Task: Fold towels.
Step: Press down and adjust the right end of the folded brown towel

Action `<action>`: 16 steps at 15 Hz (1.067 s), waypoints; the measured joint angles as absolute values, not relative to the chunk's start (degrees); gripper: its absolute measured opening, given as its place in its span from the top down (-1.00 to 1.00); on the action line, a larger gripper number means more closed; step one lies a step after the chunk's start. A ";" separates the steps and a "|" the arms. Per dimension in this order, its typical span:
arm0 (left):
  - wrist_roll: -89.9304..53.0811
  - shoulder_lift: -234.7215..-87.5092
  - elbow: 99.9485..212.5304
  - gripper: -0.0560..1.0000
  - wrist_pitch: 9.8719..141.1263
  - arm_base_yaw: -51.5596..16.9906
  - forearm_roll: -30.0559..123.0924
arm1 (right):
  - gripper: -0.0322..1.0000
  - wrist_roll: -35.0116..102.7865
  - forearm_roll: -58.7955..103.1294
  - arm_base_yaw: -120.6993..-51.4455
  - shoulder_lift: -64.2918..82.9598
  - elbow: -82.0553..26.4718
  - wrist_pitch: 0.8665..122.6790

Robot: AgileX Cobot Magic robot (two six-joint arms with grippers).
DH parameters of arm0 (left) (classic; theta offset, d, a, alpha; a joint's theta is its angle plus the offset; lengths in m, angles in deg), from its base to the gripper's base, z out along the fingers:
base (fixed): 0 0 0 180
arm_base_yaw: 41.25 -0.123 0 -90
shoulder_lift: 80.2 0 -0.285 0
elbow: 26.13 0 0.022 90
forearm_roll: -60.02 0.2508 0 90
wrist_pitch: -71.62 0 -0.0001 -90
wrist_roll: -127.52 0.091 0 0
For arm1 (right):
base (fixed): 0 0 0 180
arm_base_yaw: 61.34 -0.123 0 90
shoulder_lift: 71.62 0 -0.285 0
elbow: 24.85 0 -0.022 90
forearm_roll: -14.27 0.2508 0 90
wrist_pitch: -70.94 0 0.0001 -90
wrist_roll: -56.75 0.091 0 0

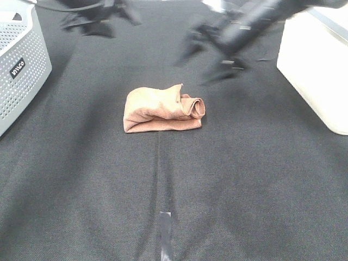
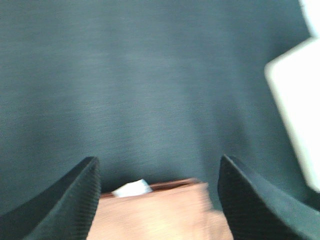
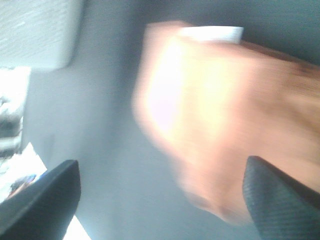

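Towel (image 1: pixel 163 110) lies bunched, loosely folded on black cloth table (image 1: pixel 261 179), well below and between both grippers. Left gripper (image 2: pixel 157 200) part open, empty; towel edge with white tag (image 2: pixel 132 189) between fingertips. Right gripper (image 3: pixel 160 200) spread wide, empty, above towel, blurred.

My black mat (image 1: pixel 244 179): folded towel (image 1: pixel 162 110) centre, grey basket (image 1: pixel 19 62) upper left, white box (image 1: pixel 318 60) upper right, tape strip (image 1: pixel 166 235) bottom centre.
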State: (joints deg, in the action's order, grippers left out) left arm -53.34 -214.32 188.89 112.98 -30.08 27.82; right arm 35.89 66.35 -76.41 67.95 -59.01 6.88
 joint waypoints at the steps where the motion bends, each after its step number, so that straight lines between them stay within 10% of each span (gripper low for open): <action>1: -53.34 -214.32 188.89 -0.32 114.19 -30.76 27.82 | -0.66 34.98 67.90 -77.96 67.95 -59.01 8.83; 16: -53.29 -214.32 188.89 -0.32 115.68 -31.05 29.25 | -0.63 29.94 77.36 -76.07 79.75 -59.01 5.22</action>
State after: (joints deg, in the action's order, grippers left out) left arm -53.29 -214.32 188.89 115.68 -31.05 29.25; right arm 29.94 77.36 -76.07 79.75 -59.01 5.22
